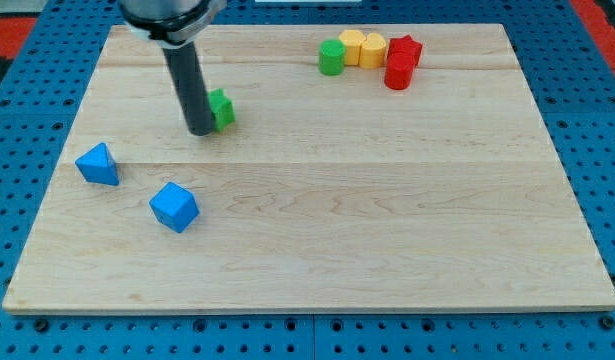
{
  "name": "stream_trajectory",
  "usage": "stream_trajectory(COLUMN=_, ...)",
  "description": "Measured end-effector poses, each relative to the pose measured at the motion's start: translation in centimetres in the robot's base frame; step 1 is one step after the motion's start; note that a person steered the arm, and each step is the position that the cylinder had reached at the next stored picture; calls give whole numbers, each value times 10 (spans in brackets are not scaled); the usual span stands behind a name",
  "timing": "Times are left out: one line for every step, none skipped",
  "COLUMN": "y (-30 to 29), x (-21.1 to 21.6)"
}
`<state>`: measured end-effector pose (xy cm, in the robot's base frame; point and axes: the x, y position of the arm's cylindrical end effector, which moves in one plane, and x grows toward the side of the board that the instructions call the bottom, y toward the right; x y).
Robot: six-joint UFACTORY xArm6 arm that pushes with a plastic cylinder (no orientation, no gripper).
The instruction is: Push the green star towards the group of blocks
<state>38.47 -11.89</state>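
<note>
Blue pegboard surrounds the pale wooden tabletop. My tip stands left of centre near the view's top, touching the left side of the green star, which the rod partly hides. I have no fingers, only the rod. The group sits well apart at the view's top right: a green cylinder, two yellow blocks, two red blocks. A blue wedge and blue cube lie at lower left.
</note>
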Motion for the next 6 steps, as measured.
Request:
stream_trajectory(y=18, x=-10)
stream_trajectory(y=-28, x=-4)
stream_trajectory(y=-107, x=-4)
stream_trajectory(y=-77, x=-23)
stream_trajectory(y=-42, x=-22)
stream_trajectory(y=-5, x=-38)
